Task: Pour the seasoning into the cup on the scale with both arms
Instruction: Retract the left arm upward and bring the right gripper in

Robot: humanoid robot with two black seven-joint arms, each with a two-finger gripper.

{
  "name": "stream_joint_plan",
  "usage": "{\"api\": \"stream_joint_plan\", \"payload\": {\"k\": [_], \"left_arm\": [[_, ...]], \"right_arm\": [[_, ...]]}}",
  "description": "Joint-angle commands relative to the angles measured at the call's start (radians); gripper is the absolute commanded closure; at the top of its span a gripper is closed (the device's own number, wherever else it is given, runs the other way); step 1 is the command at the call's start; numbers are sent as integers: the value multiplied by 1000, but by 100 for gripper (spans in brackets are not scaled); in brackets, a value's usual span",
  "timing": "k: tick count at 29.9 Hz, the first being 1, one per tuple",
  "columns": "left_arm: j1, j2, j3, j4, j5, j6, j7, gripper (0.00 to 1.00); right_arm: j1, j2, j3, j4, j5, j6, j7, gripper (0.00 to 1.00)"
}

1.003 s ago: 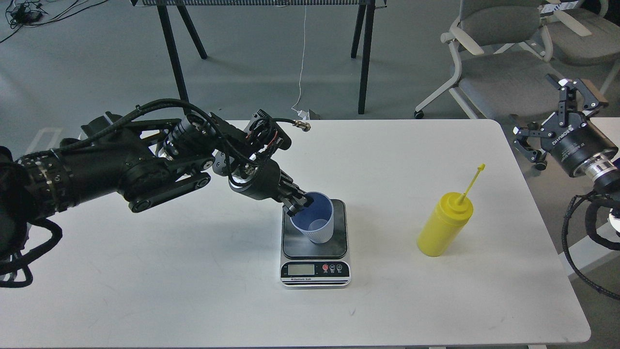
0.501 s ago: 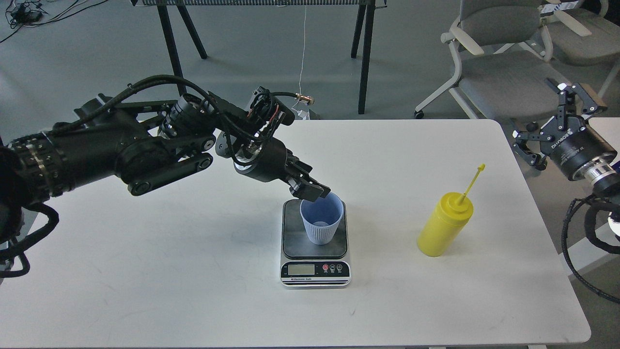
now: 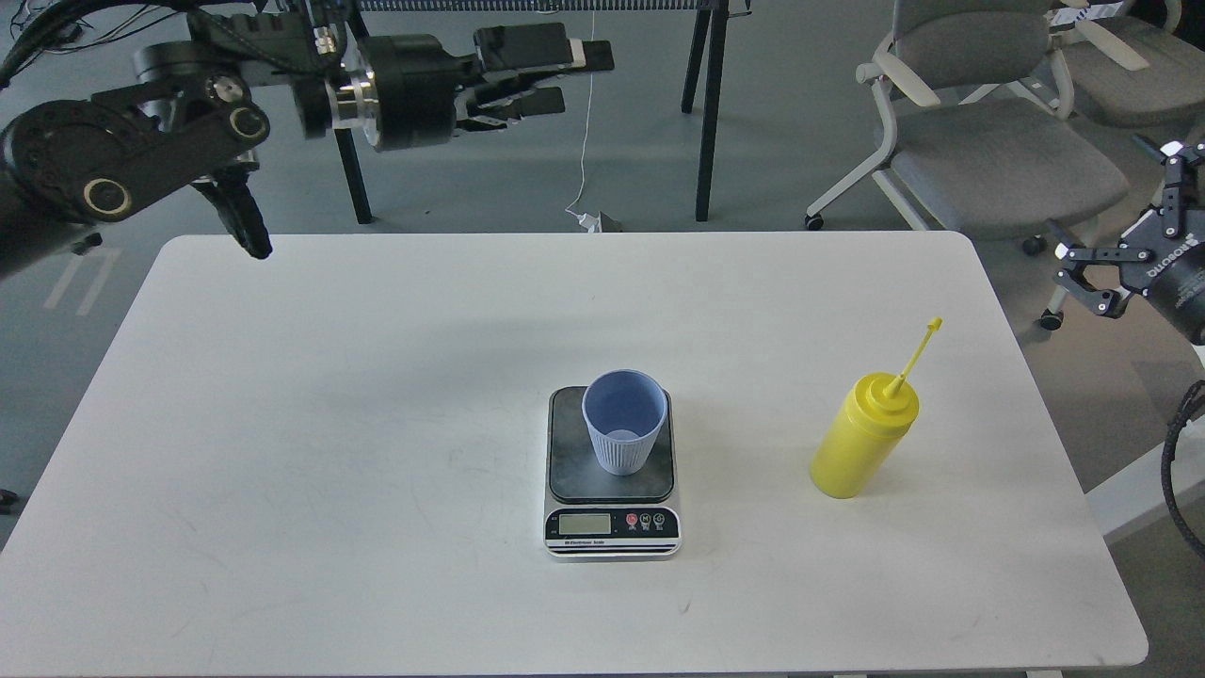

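The light-blue ribbed cup (image 3: 624,421) stands upright and empty on the dark plate of the scale (image 3: 576,476) at the table's middle. The yellow seasoning bottle (image 3: 861,441) stands to the right of the scale, its thin nozzle and tethered cap (image 3: 932,326) pointing up. My left gripper (image 3: 563,75) is open and empty, held high at the back left, far above and behind the cup. My right gripper (image 3: 1122,224) is open and empty beyond the table's right edge, up and to the right of the bottle.
The white table (image 3: 377,471) has rounded corners. Grey office chairs (image 3: 979,141) stand behind its right corner. Black legs of another table (image 3: 711,104) and a hanging white cable (image 3: 586,122) are behind the far edge.
My left gripper let go of the cup, which now stands upright on the scale, and rose far up and back to the left. My right gripper drifted right and a little up.
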Motion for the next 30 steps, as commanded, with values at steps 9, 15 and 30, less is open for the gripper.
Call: {"api": "stream_joint_plan", "payload": {"k": [9,15,30], "left_arm": [[124,25,-132,109,-129,0,0,1],[165,-13,-130,120,-125,0,0,1],[177,-21,-120,123,-117,0,0,1]], "right_arm": [[-415,-97,7,61,308,0,60,1],[-447,-43,3,93,292,0,62,1],[-453,168,-7,194,-37,0,54,1]]}}
